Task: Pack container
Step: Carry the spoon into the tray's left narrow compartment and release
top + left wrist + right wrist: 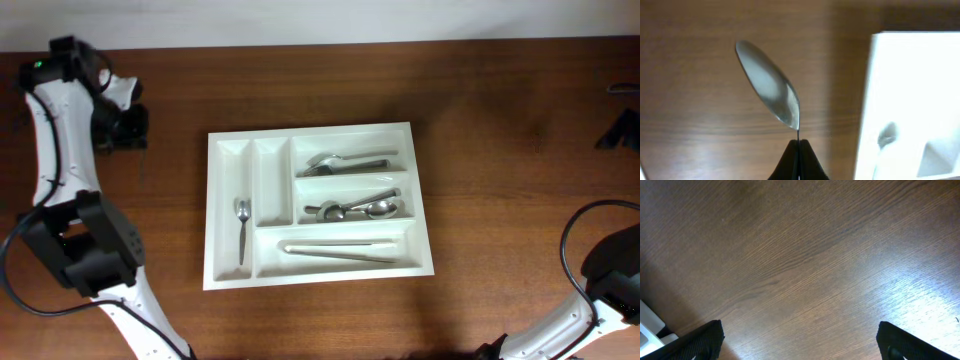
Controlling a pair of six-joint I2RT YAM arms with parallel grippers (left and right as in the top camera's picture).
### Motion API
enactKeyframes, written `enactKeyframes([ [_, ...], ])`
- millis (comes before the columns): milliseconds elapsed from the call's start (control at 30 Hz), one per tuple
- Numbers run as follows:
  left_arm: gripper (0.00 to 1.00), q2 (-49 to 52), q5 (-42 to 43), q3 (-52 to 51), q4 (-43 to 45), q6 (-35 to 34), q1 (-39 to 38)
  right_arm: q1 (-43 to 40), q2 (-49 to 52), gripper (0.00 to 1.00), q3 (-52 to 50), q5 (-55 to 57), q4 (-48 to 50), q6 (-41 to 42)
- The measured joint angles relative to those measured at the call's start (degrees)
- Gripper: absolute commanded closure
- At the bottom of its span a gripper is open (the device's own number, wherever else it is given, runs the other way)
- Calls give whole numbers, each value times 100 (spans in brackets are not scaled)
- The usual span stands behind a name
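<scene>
The white cutlery tray (320, 279) lies mid-table with five compartments; its left edge also shows in the left wrist view (910, 90). It holds a small spoon (242, 228) in the far-left narrow slot, spoons (345, 161) in the top wide slot, more utensils (360, 208) in the middle slot and tongs (340, 248) in the bottom one. My left gripper (799, 145) is shut on the thin handle of a spoon (771, 90), held above bare wood left of the tray. My right gripper (800, 340) is open and empty over bare wood.
In the overhead view the left gripper (125, 128) is at the far left of the table and the right gripper (620, 130) near the right edge. The arm bases stand at the bottom corners. A wooden tabletop (500, 120) surrounds the tray.
</scene>
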Motion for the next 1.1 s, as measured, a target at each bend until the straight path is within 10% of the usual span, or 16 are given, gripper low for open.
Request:
enactKeyframes([
  [1100,92,2,-120,35,-1427,-2245,-2299,0,0,1,0,0,0,0],
])
